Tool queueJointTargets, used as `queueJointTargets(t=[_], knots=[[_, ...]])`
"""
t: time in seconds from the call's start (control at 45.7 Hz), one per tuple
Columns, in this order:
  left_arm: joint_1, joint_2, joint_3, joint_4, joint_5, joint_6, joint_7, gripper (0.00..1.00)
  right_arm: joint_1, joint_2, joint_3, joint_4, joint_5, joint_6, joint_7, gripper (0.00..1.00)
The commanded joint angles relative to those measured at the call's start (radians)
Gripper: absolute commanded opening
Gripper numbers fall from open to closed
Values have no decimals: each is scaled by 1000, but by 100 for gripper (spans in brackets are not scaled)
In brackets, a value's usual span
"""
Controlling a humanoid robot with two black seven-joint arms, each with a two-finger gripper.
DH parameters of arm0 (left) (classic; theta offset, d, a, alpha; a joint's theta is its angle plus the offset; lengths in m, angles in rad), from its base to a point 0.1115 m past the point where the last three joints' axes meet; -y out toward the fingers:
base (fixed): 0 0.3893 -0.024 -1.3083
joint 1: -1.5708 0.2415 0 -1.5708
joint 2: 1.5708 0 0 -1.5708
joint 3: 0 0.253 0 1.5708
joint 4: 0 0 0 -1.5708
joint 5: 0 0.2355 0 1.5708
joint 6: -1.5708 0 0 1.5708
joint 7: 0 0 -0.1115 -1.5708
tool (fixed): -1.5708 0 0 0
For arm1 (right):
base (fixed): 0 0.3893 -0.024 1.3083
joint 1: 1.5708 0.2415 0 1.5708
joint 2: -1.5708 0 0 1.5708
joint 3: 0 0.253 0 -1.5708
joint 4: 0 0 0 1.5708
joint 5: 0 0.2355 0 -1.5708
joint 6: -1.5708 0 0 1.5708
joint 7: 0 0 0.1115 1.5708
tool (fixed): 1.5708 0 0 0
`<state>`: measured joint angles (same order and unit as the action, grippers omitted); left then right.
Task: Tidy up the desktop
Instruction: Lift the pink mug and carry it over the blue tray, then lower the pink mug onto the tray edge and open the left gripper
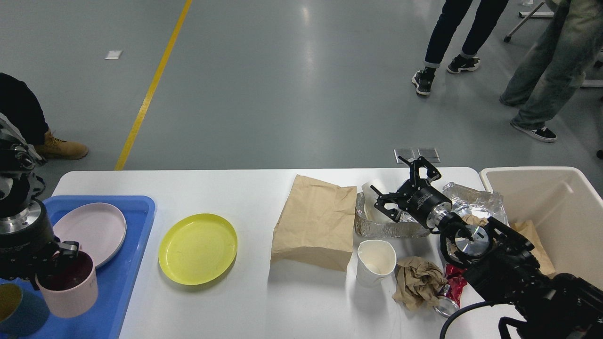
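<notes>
In the head view, the left gripper (56, 256) jaws are pinching the rim of the pink cup (69, 290) over the blue tray (123, 278) at the left end of the bench (264, 301), and a careless release could tip it, while the right gripper (406, 188) jaws are spread above the foil tray (386, 228).

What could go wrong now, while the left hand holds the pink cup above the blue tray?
1. The left hand grips the pink cup only at its rim, so it may tilt or slip.
2. The pink plate and a blue cup crowd the blue tray; lowering may knock them.
</notes>
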<state>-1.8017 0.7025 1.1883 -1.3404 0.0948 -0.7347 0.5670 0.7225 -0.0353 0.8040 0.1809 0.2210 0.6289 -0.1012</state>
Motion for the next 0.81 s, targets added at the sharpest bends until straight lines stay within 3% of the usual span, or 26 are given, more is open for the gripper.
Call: queueJointTargets(t=[0.0, 0.394, 0.788], knots=[[15, 25, 17, 15, 28, 0, -6, 0, 0, 0, 1, 0, 1, 0, 0, 100], [216, 52, -81, 219, 60, -2, -4, 0, 0, 0, 0, 0, 0, 0, 0, 100], [274, -14, -179, 227, 60, 1, 13, 0, 0, 0, 0, -1, 0, 0, 0, 100]])
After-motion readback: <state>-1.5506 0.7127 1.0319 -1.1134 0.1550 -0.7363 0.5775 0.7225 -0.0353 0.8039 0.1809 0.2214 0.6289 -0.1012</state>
